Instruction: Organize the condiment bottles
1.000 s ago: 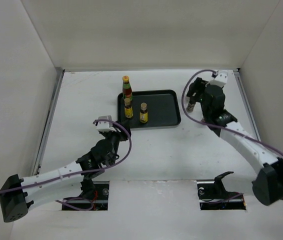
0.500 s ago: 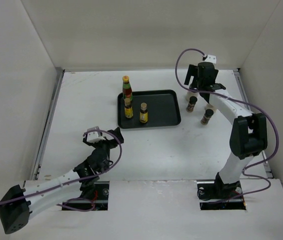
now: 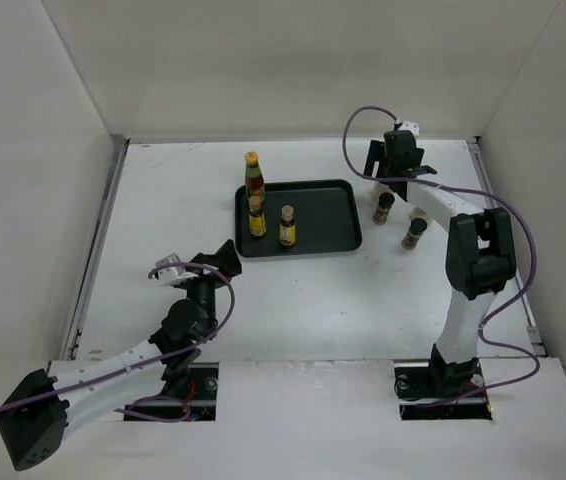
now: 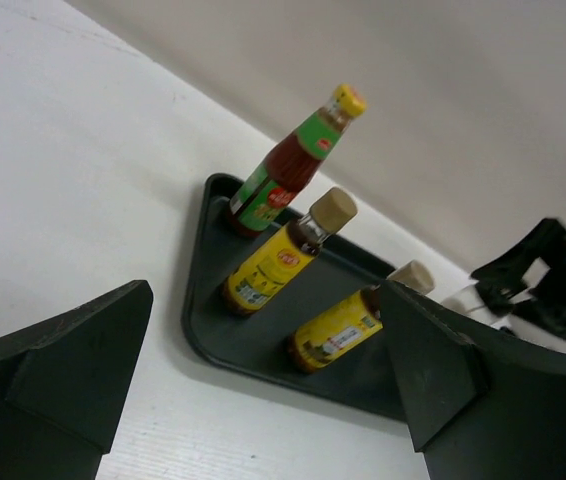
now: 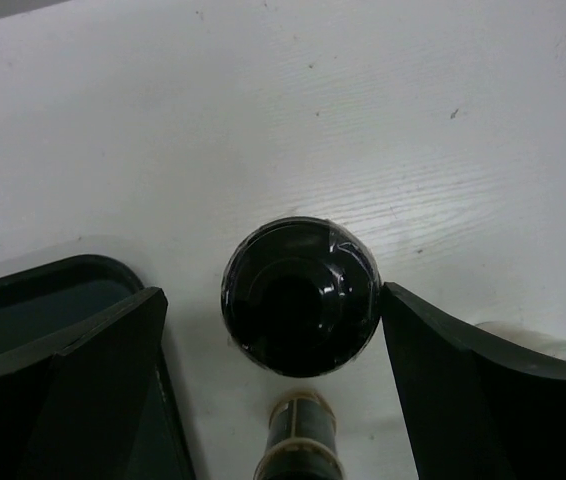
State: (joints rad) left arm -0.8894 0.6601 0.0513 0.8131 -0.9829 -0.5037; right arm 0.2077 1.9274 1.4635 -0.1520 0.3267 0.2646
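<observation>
On the black tray (image 3: 323, 205) stand a tall green-labelled, yellow-capped bottle (image 3: 254, 175) and two yellow-labelled dark bottles (image 3: 257, 217) (image 3: 287, 226). All three show in the left wrist view too (image 4: 288, 165) (image 4: 281, 255) (image 4: 348, 328). My left gripper (image 3: 225, 255) hangs open near the tray's front-left corner, holding nothing. My right gripper (image 3: 391, 165) is open, straddling from above the black cap (image 5: 301, 295) of a bottle right of the tray. Its right finger (image 5: 483, 400) sits at the cap's edge and the left finger (image 5: 73, 390) stands apart. Two tiny dark jars (image 3: 384, 208) (image 3: 414, 233) stand close by.
The tray's rounded corner (image 5: 23, 290) lies just left of my right gripper, and one small jar (image 5: 303, 440) stands right below the capped bottle. A pale rounded body (image 5: 548, 345) peeks from behind the right finger. White walls enclose the table on three sides.
My left arm drew back from the tray toward the near left, and its gripper opened. My right arm came down and now sits over the black-capped bottle.
</observation>
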